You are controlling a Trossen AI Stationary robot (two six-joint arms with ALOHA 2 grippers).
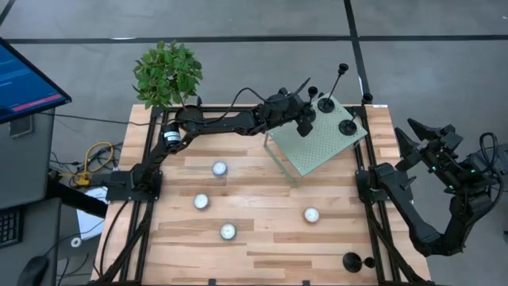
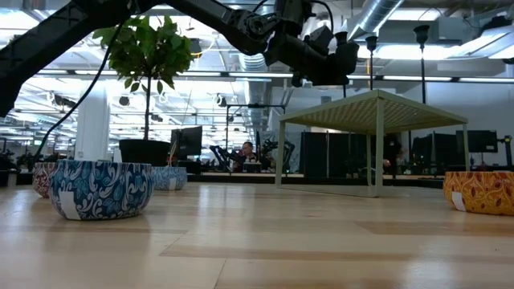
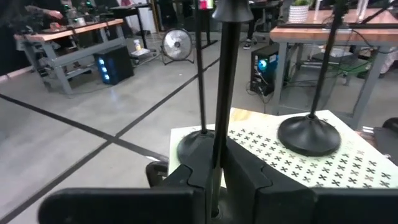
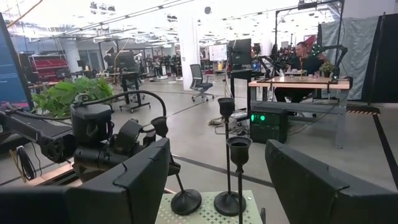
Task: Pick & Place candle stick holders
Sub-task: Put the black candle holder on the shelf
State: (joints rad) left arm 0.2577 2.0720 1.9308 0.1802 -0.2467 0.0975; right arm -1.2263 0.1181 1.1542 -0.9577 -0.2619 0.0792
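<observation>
The left gripper (image 1: 305,121) reaches over the pale green perforated platform (image 1: 317,147) at the bench's far right corner, its jaws pinching the thin stem of a matte-black candle stick holder (image 3: 222,81). It stands upright, long axis vertical, cup up. I judge this the placing step: next, release and lift clear. The right gripper (image 1: 419,137) waits off the bench's right edge, jaws spread.

Matte-black holders (image 1: 347,125) on a pale green platform (image 1: 321,143) dotted with small crosses; black arms; light wood-plank table (image 1: 262,230); white tealights (image 1: 311,214); in the low view a blue-and-white floral cup (image 2: 100,189) and an orange patterned one (image 2: 482,193); green plant (image 1: 167,73)
</observation>
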